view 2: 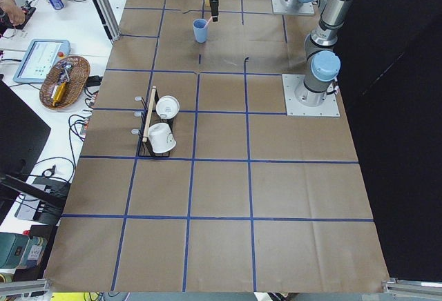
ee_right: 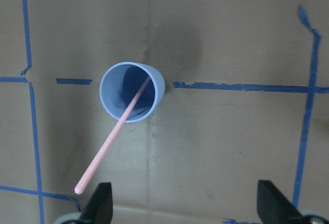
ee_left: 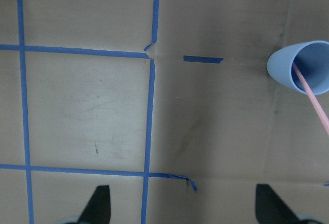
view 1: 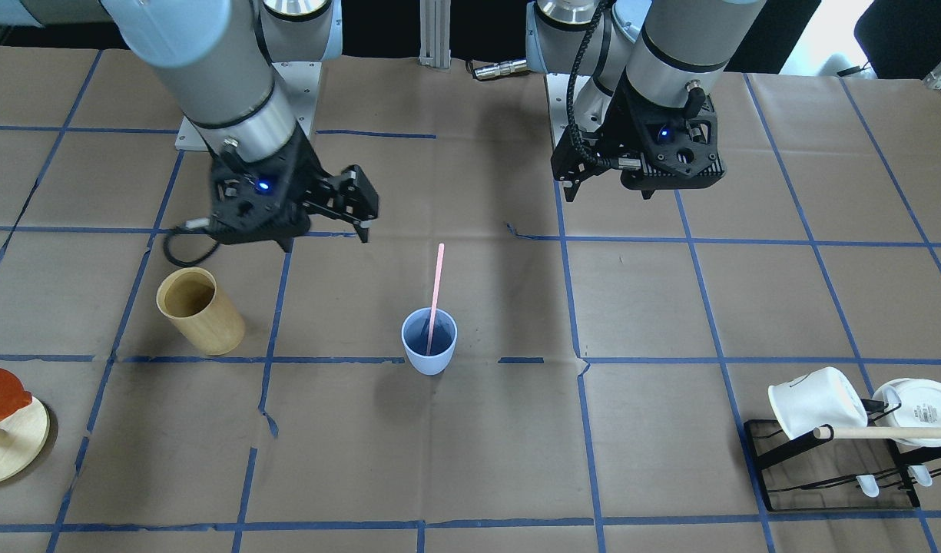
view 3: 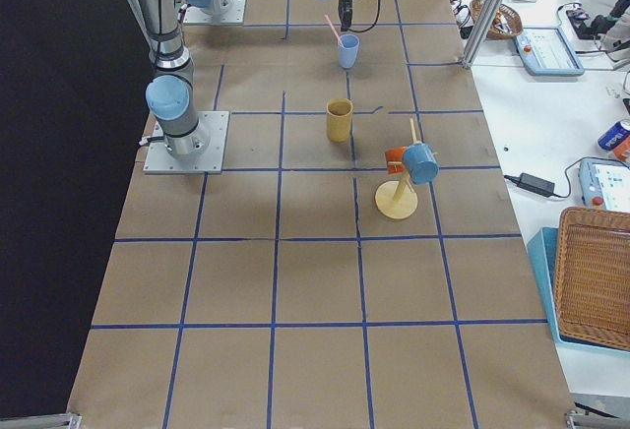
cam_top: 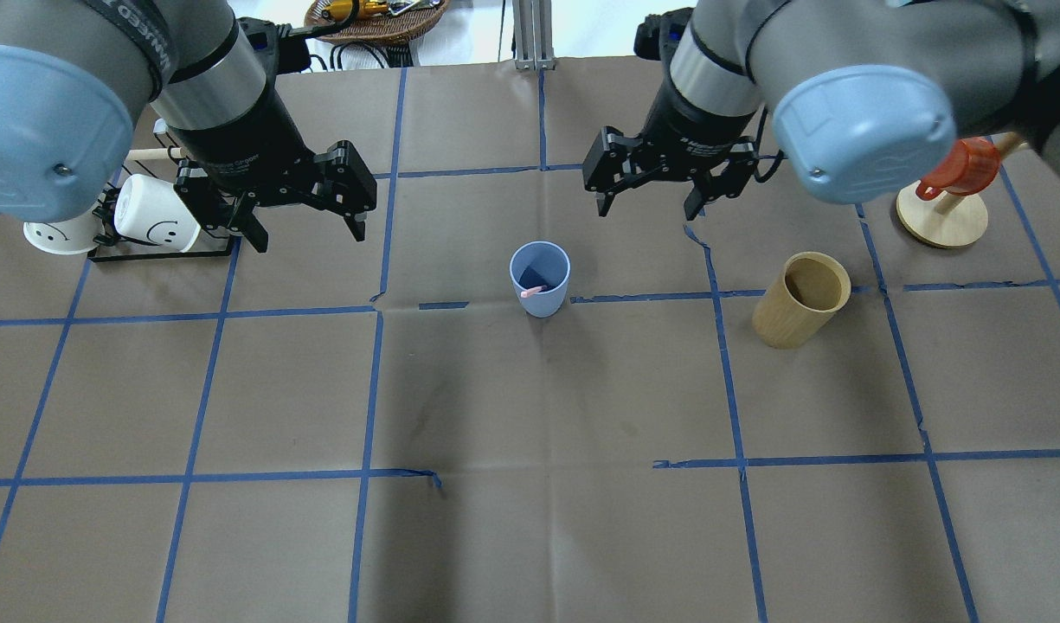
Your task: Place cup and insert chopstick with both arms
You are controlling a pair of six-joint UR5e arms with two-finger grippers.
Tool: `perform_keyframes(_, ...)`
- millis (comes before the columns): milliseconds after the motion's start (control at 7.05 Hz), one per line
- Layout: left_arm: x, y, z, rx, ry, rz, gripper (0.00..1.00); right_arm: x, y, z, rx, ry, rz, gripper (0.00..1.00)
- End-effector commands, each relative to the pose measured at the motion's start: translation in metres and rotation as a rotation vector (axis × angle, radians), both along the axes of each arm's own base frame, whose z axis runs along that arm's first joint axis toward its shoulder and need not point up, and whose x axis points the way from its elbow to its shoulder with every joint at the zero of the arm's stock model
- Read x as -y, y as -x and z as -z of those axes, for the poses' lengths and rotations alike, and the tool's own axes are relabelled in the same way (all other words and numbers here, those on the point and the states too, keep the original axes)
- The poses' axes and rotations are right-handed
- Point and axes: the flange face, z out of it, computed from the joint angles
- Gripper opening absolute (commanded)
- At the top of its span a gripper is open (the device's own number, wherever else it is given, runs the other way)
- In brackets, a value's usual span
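Brown paper with a blue tape grid covers the surface, and we sweep across it from the overhead camera's left. Far left, two white mugs lie tipped on a black wire rack, with a pale wooden dowel showing just behind them.

Next comes the left gripper, hanging above the paper with its jaws spread wide and nothing between them. The left wrist camera backs that up: both fingertips sit far apart at the bottom corners, and the tumbler is off at the frame's right edge.

Centre stage now, the cup! It stands upright on its base, right by a short strip of blue tape and clear of both arms. The chopstick is inside it, lower end down in the cup, shaft leaning on the rim and poking well above it.

Moving on, the right gripper hovers just beyond the cup, jaws wide apart as well, gripping nothing and touching nothing.

Further right, a tan wooden cup stands alone. Far right, a round wooden stand carries an orange cup.
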Motion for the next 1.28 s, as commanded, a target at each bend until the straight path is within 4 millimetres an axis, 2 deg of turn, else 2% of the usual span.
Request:
perform_keyframes(0, 0.000, 0.001, 0.000, 0.001, 0.001, 0.000, 1.00, -0.041, 0.045, -0.031, -0.121, 0.065, 0.047, 0.99)
perform_keyframes(142, 0.000, 0.001, 0.000, 0.001, 0.001, 0.000, 1.00, -0.054, 0.050, -0.029, -0.122, 0.030, 0.064, 0.99)
perform_keyframes(426, 0.000, 0.001, 0.000, 0.001, 0.001, 0.000, 1.00, -0.056, 0.054, -0.018, -0.132, -0.028, 0.071, 0.99)
perform_keyframes(1135, -0.001, 0.000, -0.001, 0.002, 0.001, 0.000, 1.00, -0.064, 0.059, -0.031, -0.158, -0.074, 0.083, 0.99)
